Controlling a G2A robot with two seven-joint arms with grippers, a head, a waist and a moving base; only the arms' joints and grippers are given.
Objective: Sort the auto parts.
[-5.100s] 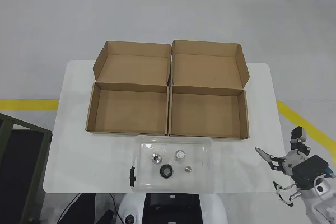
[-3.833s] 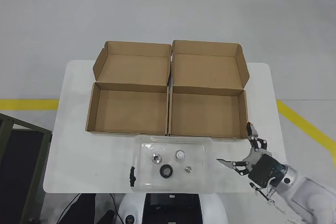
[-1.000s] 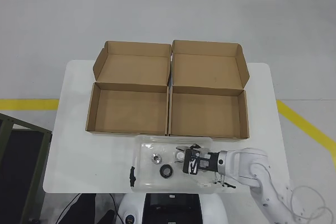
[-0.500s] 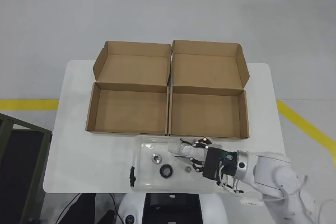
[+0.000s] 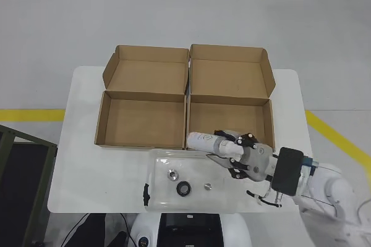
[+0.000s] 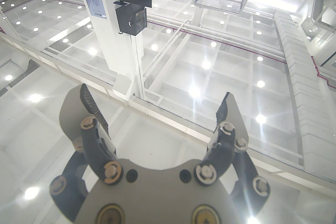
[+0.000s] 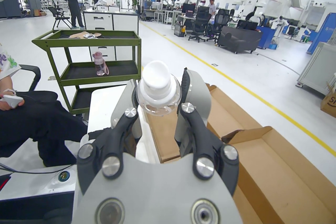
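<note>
**Right gripper carrying one part over the tray's far edge**

We find the right gripper (image 5: 230, 152) clamped on the white cylindrical plastic part (image 5: 204, 141), its black-padded grey fingers on either side of the clear collar below the rounded cap. The part lies roughly level, cap end to the right, over the far rim of the clear rectangular plastic tray (image 5: 154, 162) where it meets the near wall of the right open brown cardboard box (image 5: 235, 117). The left open brown cardboard box (image 5: 141, 123) touches it side to side, and both have low walls and raised far flaps. In the tray lie a silver metal nut (image 5: 172, 175), a black rubber ring (image 5: 183, 189) and a small silver disc (image 5: 208, 185), all apart. The white tabletop (image 5: 80, 123) flanks the tray. The left gripper (image 6: 155, 96) faces upward, its serrated jaws spread wide with nothing between them.
</note>
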